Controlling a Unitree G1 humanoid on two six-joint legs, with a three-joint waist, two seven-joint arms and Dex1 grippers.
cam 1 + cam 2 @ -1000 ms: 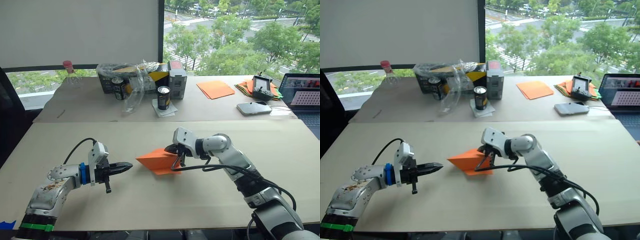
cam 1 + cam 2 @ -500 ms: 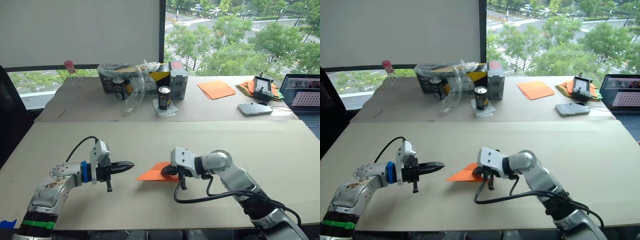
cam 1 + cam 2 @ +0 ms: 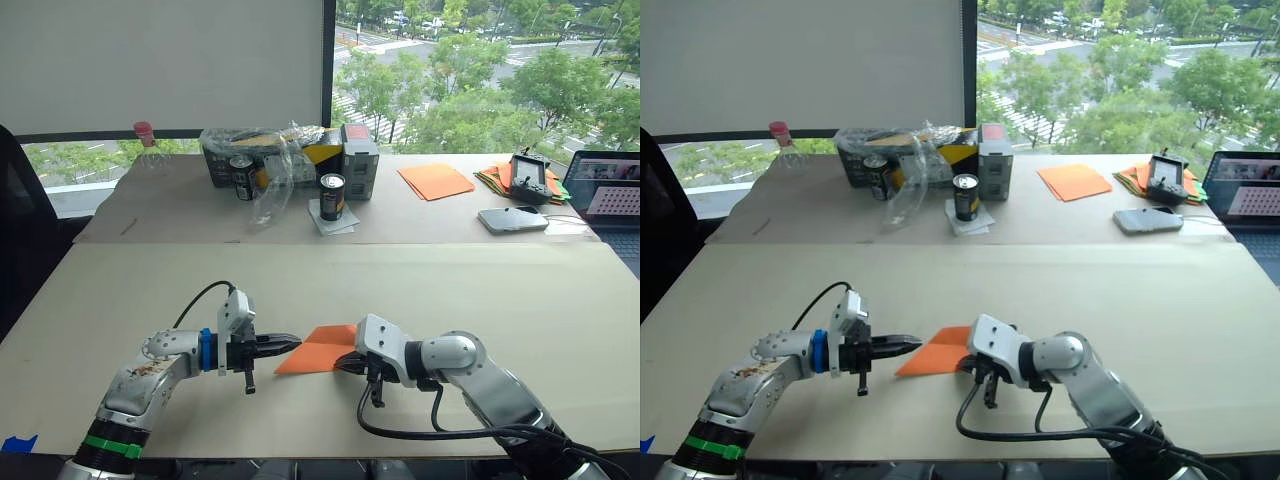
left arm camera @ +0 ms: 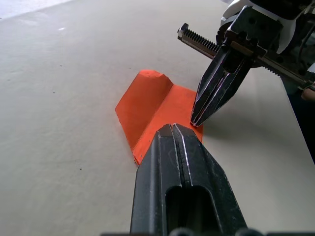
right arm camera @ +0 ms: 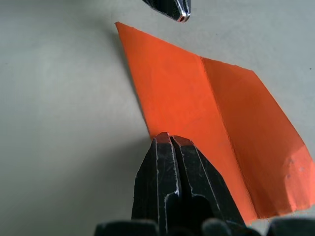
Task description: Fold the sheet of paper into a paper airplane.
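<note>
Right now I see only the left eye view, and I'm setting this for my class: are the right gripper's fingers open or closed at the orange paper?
Observer: Closed. The left wrist view shows the right gripper shut, tips down on the sheet of paper, not pinching it.
Operator: Any fold I'm missing?
Observer: Yes. The right wrist view shows one straight crease running across the sheet.
Operator: And the left gripper?
Observer: The left gripper is shut too, its tip at the sheet's edge.

No legible text, labels or numbers anywhere
</note>
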